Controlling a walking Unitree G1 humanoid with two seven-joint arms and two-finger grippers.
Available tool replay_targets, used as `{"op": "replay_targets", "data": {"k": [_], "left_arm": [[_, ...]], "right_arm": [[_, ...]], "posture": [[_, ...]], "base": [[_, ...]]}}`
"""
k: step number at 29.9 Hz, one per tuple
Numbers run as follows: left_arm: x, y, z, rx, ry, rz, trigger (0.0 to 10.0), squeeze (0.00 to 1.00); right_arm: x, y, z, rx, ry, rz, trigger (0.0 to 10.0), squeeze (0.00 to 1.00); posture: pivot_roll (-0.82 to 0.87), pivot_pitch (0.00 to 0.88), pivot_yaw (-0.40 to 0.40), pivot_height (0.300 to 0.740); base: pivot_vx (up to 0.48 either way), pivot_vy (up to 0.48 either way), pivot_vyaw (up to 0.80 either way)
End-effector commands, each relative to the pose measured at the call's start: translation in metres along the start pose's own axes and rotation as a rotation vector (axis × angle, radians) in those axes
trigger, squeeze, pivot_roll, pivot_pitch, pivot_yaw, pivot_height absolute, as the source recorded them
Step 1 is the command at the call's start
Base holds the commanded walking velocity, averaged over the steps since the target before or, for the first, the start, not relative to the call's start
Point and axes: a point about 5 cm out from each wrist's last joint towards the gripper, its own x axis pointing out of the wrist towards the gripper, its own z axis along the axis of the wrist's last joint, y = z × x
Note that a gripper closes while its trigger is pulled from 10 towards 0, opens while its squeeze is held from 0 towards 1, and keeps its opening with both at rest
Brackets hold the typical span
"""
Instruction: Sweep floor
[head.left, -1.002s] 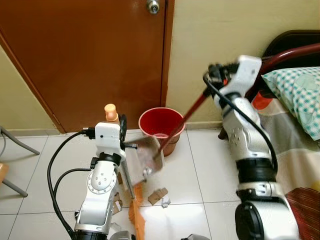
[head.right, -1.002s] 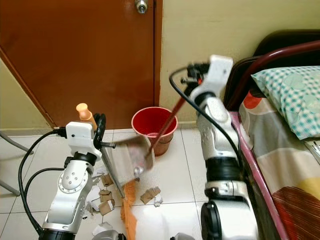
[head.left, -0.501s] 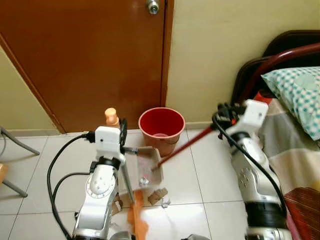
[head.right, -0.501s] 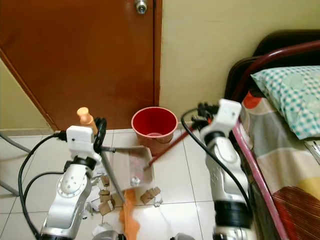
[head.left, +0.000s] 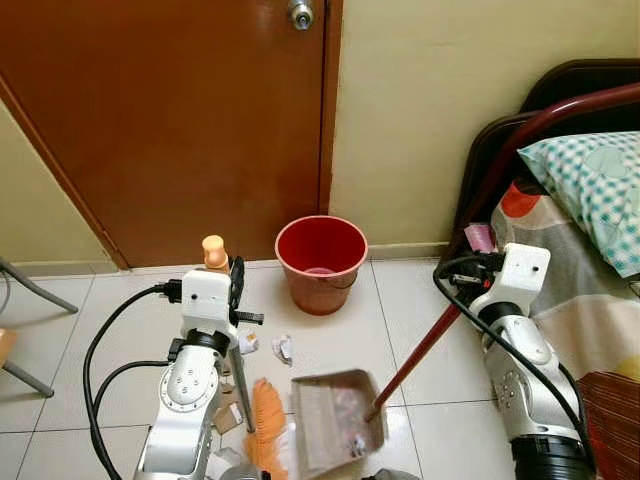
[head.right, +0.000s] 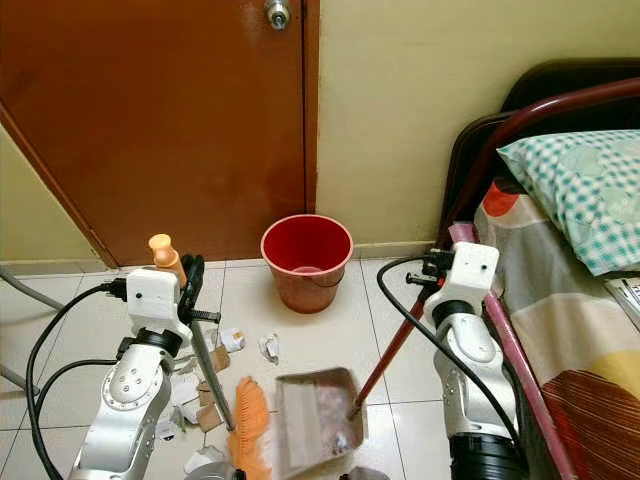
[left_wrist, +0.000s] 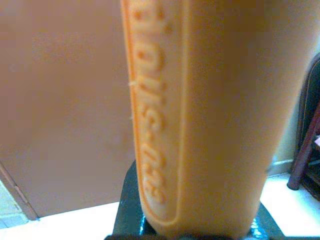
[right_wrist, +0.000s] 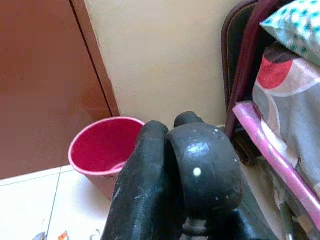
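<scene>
1. Two tools sit in our grasp: the left end effector clamps the orange-topped broom, bristles on the floor among paper scraps.
2. Our right end effector grips the dustpan by its red pole; the pan is held just above the floor before the red bucket.

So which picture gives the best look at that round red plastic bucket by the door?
The right eye view: the round red plastic bucket stands whole and unblocked. The left eye view matches it. In the right wrist view, black fingers hide part.
</scene>
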Motion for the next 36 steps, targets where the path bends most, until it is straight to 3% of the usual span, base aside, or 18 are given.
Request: {"op": "replay_targets", "data": {"k": [1, 10, 18, 23, 26, 36], "left_arm": [[0.002, -0.001, 0.007, 0.017, -0.034, -0.013, 10.0, 0.00], [0.001, 0.001, 0.007, 0.018, -0.029, -0.013, 10.0, 0.00], [0.002, -0.001, 0.007, 0.015, -0.025, -0.013, 10.0, 0.00], [0.001, -0.002, 0.007, 0.013, -0.022, -0.012, 10.0, 0.00], [0.001, -0.002, 0.006, 0.013, -0.017, -0.011, 10.0, 0.00], [0.003, -0.004, 0.006, 0.010, -0.017, -0.018, 10.0, 0.00]], "right_arm": [[-0.001, -0.004, 0.004, -0.026, -0.035, -0.025, 10.0, 0.00], [-0.007, -0.021, -0.009, -0.082, 0.048, -0.139, 10.0, 0.00], [-0.018, -0.037, -0.029, -0.088, 0.219, -0.193, 10.0, 0.00], [-0.025, -0.040, -0.037, -0.098, 0.327, -0.178, 10.0, 0.00], [-0.034, -0.037, -0.039, -0.139, 0.435, -0.068, 10.0, 0.00], [-0.039, -0.042, -0.035, -0.141, 0.491, -0.034, 10.0, 0.00]], "posture": [[-0.04, 0.018, 0.010, 0.740], [-0.04, 0.028, 0.012, 0.740], [-0.05, 0.036, 0.008, 0.740], [-0.05, 0.040, 0.006, 0.740], [-0.05, 0.041, 0.005, 0.740], [-0.07, 0.047, 0.008, 0.740]], "base": [[0.000, 0.000, 0.00], [0.000, 0.000, 0.00], [0.000, 0.000, 0.00], [0.000, 0.000, 0.00], [0.000, 0.000, 0.00], [0.000, 0.000, 0.00]]}}
